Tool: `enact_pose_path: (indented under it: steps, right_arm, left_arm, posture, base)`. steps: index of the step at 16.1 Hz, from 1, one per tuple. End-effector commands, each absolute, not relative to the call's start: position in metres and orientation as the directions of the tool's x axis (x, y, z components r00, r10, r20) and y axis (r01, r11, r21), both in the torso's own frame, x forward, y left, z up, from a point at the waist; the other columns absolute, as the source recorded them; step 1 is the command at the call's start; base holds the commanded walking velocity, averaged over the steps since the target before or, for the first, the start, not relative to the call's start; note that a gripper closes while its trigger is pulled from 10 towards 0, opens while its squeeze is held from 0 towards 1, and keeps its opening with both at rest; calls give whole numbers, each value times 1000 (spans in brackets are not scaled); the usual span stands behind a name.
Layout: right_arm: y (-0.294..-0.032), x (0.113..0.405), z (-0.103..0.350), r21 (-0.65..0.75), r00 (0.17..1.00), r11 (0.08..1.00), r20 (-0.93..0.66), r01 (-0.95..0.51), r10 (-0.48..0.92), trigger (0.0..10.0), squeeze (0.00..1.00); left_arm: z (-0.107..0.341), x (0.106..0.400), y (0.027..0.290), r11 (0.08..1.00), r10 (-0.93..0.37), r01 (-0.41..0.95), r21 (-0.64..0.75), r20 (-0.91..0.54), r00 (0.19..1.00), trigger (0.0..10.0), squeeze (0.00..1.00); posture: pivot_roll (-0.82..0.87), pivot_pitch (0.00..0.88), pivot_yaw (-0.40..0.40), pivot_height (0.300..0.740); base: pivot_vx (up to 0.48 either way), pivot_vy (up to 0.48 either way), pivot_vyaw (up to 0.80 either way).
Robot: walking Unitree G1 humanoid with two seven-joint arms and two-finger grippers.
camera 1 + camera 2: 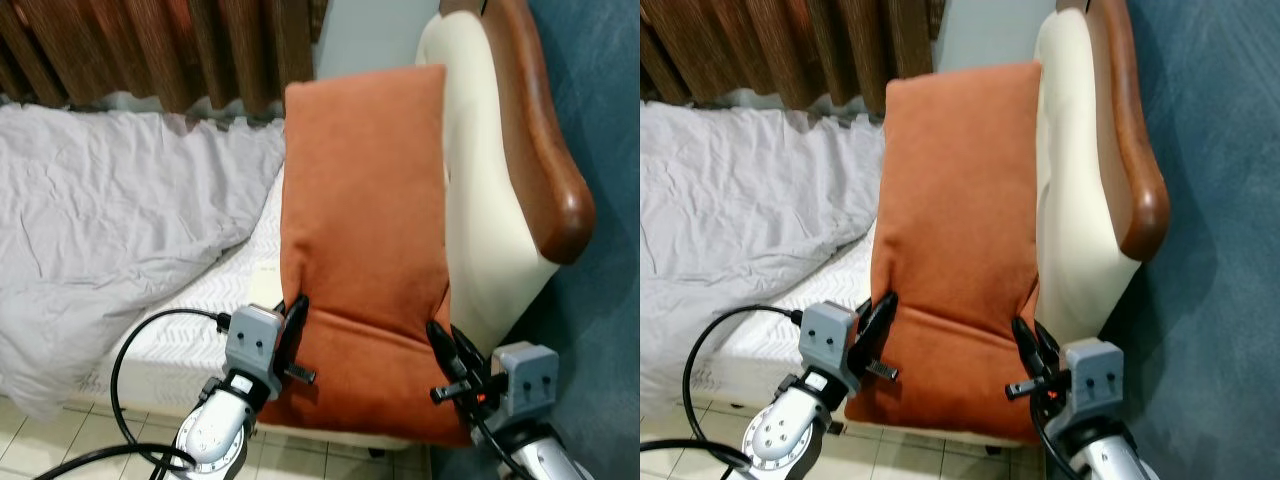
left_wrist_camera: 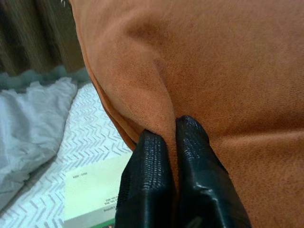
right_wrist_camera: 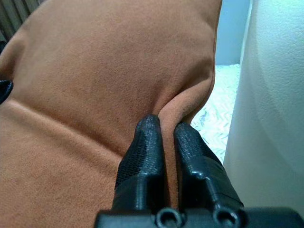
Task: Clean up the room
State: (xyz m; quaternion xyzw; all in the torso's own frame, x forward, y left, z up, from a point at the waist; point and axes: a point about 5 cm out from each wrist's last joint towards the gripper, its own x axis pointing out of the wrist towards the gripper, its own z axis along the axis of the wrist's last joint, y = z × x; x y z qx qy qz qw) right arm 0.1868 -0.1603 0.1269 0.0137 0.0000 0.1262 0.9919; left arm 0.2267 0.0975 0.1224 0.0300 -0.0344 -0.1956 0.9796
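Note:
A large orange cushion (image 1: 365, 230) is held upright in front of me, over the head of the bed. My left gripper (image 1: 296, 312) is shut on the cushion's lower left edge, and the left wrist view shows its fingers (image 2: 152, 166) pinching a fold of orange fabric (image 2: 213, 85). On the lower right edge my right gripper (image 1: 440, 338) is shut the same way, its fingers (image 3: 147, 142) squeezing a ridge of the cushion (image 3: 95, 85).
The bed (image 1: 215, 290) has a white patterned mattress and a crumpled grey duvet (image 1: 110, 210). A cream headboard with a brown wooden rim (image 1: 545, 150) stands just behind the cushion on the right. A thin booklet (image 2: 90, 190) lies on the mattress. Brown curtains (image 1: 150, 45) hang behind.

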Motion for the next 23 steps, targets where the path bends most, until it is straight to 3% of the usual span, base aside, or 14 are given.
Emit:
enact_pose_path:
  steps: [1, 9, 17, 20, 23]
  right_arm:
    - [-191, 190, 120, -45, 993, 993, -42, -113, 111, 10000, 0]
    - [-191, 206, 114, -54, 988, 988, -57, -146, 143, 10000, 0]
    - [-183, 212, 107, -45, 983, 984, -70, -175, 171, 10000, 0]
    - [-177, 215, 94, -1, 978, 986, -125, -169, 168, 10000, 0]
    - [-169, 230, 63, 69, 966, 994, -239, -85, 99, 10000, 0]
  left_arm:
    - [128, 239, 129, 969, -236, 229, 98, 64, 970, 10000, 0]
    - [127, 254, 134, 971, -215, 210, 115, 34, 976, 10000, 0]
    - [125, 269, 124, 954, -277, 274, 123, 5, 961, 10000, 0]
    - [114, 287, 126, 946, -305, 308, 106, -38, 951, 10000, 0]
    - [89, 316, 121, 928, -343, 361, 97, -160, 925, 10000, 0]
  posture:
    - [-142, 45, 26, 740]
    - [-132, 37, 26, 740]
    - [-137, 72, 41, 740]
    - [-140, 128, 52, 740]
    - [-124, 274, 93, 740]
  base:
    - [469, 0, 0]
    - [471, 0, 0]
    - [480, 0, 0]
    - [320, 0, 0]
    - [0, 0, 0]
